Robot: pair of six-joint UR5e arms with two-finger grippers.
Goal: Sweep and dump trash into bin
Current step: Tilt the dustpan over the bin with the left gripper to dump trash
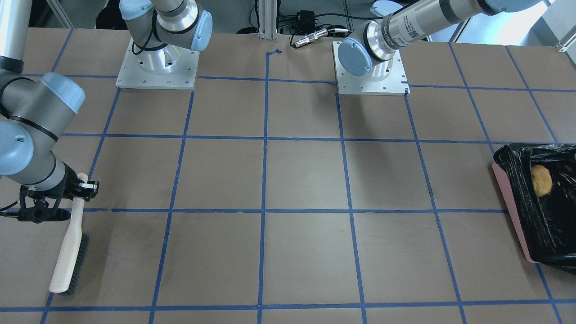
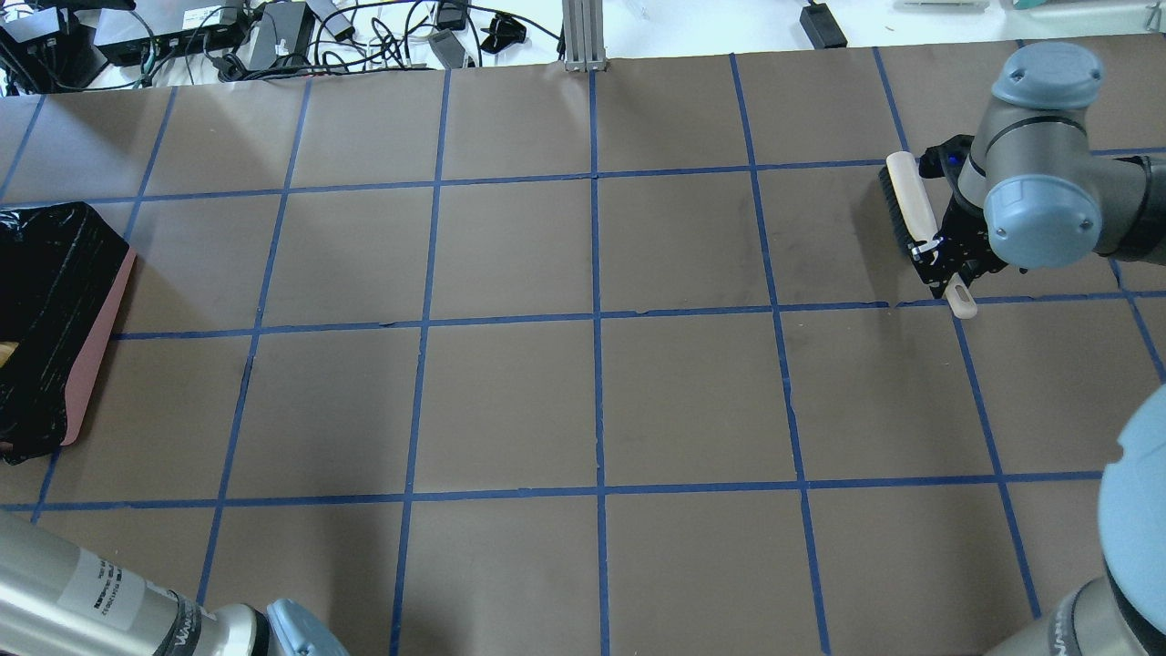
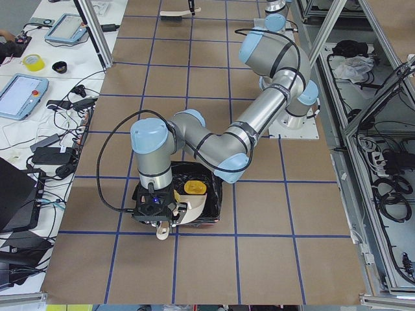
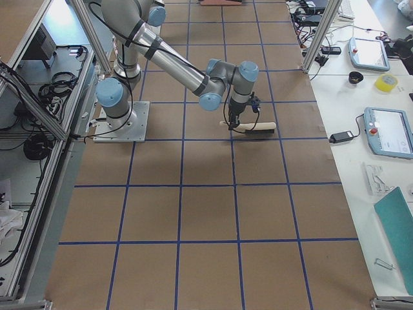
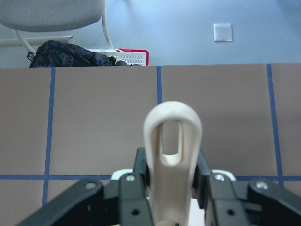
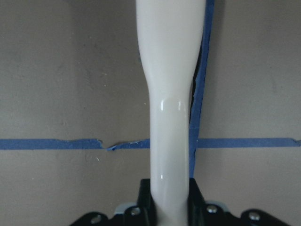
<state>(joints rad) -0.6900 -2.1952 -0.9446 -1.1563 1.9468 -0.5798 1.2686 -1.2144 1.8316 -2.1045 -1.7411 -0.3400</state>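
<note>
Robotics lab: tape-gridded table, teach pendants.

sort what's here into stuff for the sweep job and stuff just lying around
For the job:
- brush, held by the right gripper
- dustpan, held by the left gripper at the bin
- brown lump and yellow piece, both in the bin

Just lying about:
- cables
- tape roll
- tablets
- chair
- basket
</note>
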